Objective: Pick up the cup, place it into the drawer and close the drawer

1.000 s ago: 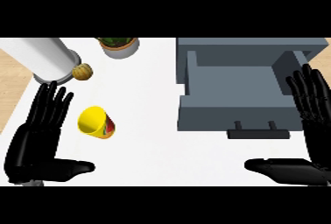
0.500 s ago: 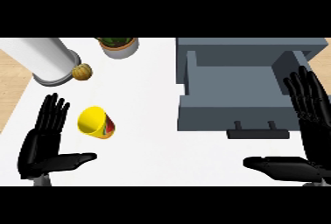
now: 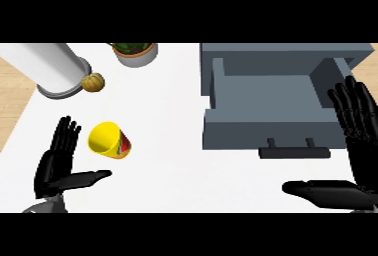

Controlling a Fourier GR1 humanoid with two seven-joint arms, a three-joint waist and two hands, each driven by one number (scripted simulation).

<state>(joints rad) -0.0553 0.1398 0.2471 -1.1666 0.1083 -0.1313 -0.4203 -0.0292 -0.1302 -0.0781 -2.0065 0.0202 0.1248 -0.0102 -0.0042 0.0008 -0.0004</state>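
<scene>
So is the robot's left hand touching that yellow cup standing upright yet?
Apart. The head view shows a strip of white counter between the open left hand and the upright yellow cup.

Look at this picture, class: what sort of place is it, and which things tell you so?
Probably a kitchen counter: a white worktop carries an open grey drawer unit, a yellow cup standing upright, a white cylinder that may be a paper towel roll, and a potted plant.

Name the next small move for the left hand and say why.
Probably slide the left hand rightward and curl it around the yellow cup. The cup stands upright just beside the open fingers, ungrasped, and the drawer already stands open.
</scene>
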